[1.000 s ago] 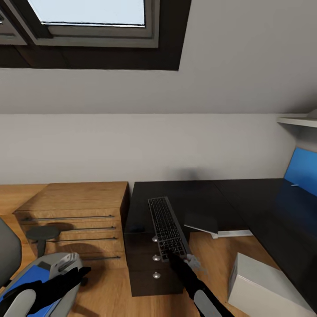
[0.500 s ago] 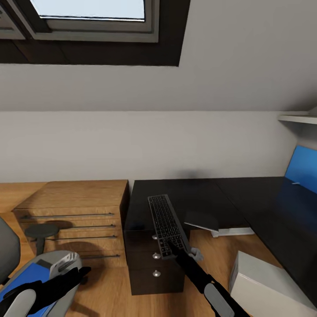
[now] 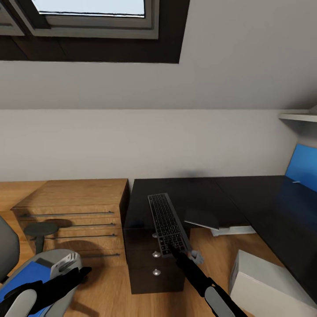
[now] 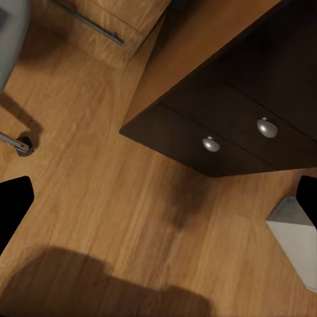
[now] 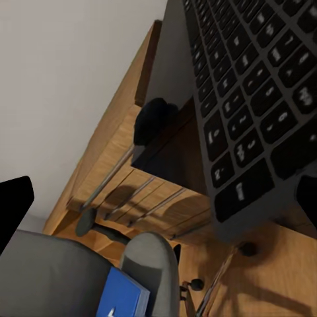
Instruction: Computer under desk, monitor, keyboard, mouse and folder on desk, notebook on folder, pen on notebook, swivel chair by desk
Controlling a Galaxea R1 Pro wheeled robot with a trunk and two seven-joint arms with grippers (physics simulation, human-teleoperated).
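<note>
One flat black-keyed keyboard in its silver-grey frame (image 3: pixel 167 224) is overhanging the long black desk (image 3: pixel 198 193); our right gripper (image 3: pixel 172 252), fingers spread, is risking nudging it off.

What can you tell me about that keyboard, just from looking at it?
The keyboard is a flat, full-size board with black keys bearing pale legends, set in a silver-grey frame that looks like metal. It lies flat on the black desk, running lengthwise from the desk's front edge toward the wall, its near end jutting well past the edge above the drawers. The right gripper is at that near end; whether it grips cannot be told.
</note>
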